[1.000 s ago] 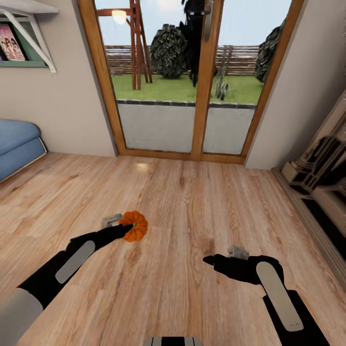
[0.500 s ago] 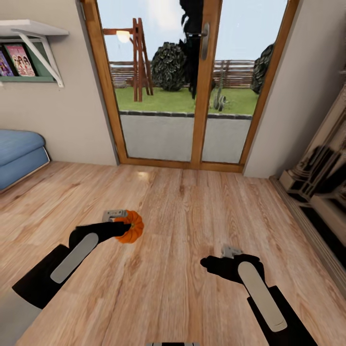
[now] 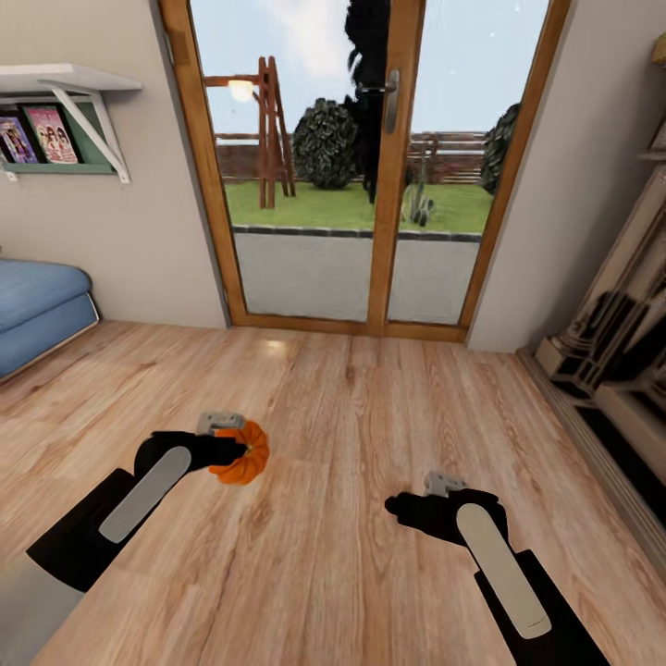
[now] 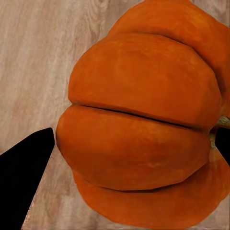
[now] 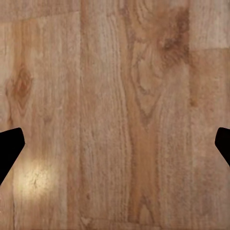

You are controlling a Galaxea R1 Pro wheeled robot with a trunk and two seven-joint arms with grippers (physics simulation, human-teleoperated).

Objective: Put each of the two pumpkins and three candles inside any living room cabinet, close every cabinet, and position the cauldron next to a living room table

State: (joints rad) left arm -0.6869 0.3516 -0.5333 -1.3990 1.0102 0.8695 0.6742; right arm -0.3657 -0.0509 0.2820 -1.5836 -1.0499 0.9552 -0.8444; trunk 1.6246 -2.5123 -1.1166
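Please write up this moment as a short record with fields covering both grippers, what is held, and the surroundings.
left gripper: shut on the small round orange ribbed pumpkin, carried above the floor
right gripper: open, nothing between its fingers
floor: light wooden planks
ahead: wood-framed glass double door with a garden beyond
at left: blue upholstered seat, white wall shelf

- The pumpkin (image 3: pixel 240 453) is orange with ribbed sides.
- The floor (image 3: pixel 351 416) is light brown wood with grain.
- The sofa (image 3: pixel 37 305) is blue.
- The door frame (image 3: pixel 384 185) is warm orange-brown.
- The arms' shells are black with grey strips.
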